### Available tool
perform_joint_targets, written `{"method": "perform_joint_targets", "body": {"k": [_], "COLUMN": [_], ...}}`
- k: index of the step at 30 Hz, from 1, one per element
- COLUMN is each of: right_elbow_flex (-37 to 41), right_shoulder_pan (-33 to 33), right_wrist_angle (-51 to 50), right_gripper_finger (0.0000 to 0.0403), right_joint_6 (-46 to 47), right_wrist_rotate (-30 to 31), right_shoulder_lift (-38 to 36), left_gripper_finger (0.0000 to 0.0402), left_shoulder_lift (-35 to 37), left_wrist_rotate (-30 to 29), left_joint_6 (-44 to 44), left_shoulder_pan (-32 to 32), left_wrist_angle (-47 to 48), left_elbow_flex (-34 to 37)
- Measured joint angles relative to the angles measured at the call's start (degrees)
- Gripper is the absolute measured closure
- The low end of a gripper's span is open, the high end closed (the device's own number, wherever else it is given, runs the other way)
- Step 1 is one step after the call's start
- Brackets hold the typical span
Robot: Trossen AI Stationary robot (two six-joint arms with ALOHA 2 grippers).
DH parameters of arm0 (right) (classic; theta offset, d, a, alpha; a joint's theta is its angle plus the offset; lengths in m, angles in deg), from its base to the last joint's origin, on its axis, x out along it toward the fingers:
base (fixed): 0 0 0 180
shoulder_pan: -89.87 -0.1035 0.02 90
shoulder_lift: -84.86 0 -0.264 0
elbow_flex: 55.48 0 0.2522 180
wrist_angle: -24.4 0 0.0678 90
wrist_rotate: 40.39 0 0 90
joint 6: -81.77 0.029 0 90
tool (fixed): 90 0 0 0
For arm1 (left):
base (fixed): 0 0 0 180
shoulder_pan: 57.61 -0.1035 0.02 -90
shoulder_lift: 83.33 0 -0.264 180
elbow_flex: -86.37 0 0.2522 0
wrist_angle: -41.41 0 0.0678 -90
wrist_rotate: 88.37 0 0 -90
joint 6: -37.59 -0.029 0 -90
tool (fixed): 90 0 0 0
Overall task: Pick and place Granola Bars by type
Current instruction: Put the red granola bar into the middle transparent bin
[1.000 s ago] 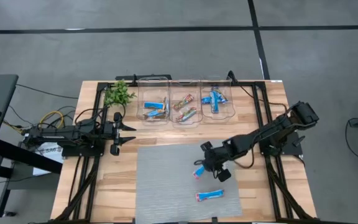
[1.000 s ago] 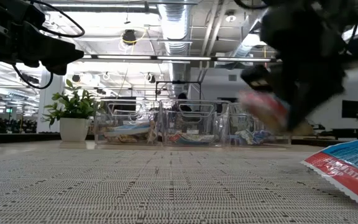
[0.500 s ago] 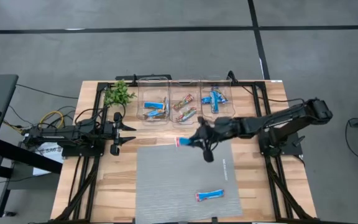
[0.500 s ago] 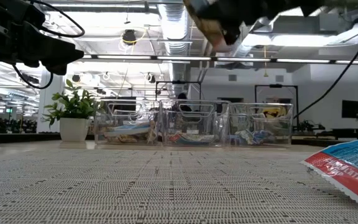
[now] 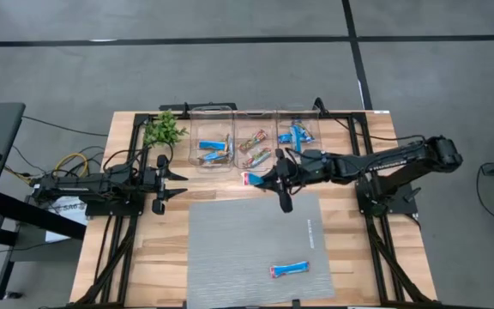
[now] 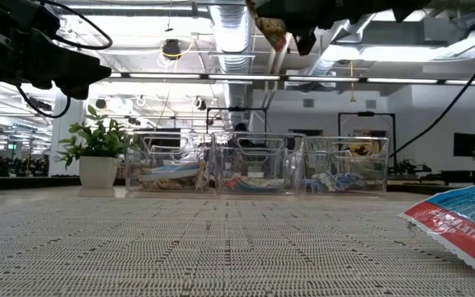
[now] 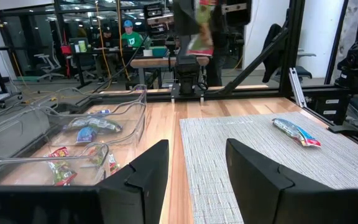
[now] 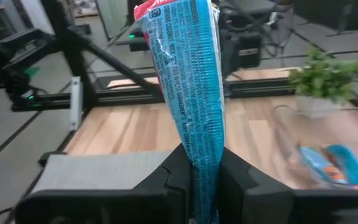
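Bar [image 8: 188,81] lengthwise out from right gripper's [image 8: 194,177] clamped fingers, toward left arm.

A wooden tabletop [image 5: 144,249] framed by black rails stands on a grey floor [image 5: 230,73] crossed by dark lines. A grey woven mat [image 5: 230,257] covers its middle. Beyond it, an open workshop stretches under exposed ducts [image 6: 229,25] and strip lights [image 6: 402,54]. Desks [image 7: 160,62], office chairs [image 7: 272,43] and people at screens fill the far side, and yellow cables [image 5: 67,163] trail beside the table.
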State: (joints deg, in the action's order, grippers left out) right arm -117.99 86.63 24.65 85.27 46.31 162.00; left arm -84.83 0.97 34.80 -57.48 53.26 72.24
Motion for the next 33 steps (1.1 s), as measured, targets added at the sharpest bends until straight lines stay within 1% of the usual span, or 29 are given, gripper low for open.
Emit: {"method": "perform_joint_targets", "body": {"k": [5, 12, 18, 22, 28, 33], "right_elbow_flex": [0.0, 0.0, 0.0, 0.0, -0.2, -2.3], "right_shoulder_pan": [4.3, 14.4, 20.8, 22.6, 23.0, 23.0], "right_wrist_angle": [0.1, -0.2, -0.2, -0.2, -0.2, -5.0], "right_gripper_finger": [0.0365, 0.0365, 0.0365, 0.0365, 0.0365, 0.0365], "right_joint_6": [-2.7, -3.5, -3.5, -3.0, -1.9, 0.0], "right_wrist_rotate": [0.2, 0.7, 3.5, 3.5, 3.3, 3.2], "right_shoulder_lift": [0.0, 0.0, 0.0, 0.0, 1.1, 4.5], "left_gripper_finger": [0.0247, 0.0247, 0.0247, 0.0247, 0.0247, 0.0247], "left_shoulder_lift": [0.0, 0.0, 0.0, 0.0, 0.0, 0.0], "left_wrist_rotate": [0.0, 0.0, 0.0, 0.0, 0.0, 0.0], "left_joint_6": [0.0, 0.0, 0.0, 0.0, 0.0, 0.0], "left_shoulder_pan": [0.0, 0.0, 0.0, 0.0, 0.0, 0.0], "left_wrist_angle": [0.0, 0.0, 0.0, 0.0, 0.0, 0.0], "left_elbow_flex": [0.0, 0.0, 0.0, 0.0, 0.0, 0.0]}}
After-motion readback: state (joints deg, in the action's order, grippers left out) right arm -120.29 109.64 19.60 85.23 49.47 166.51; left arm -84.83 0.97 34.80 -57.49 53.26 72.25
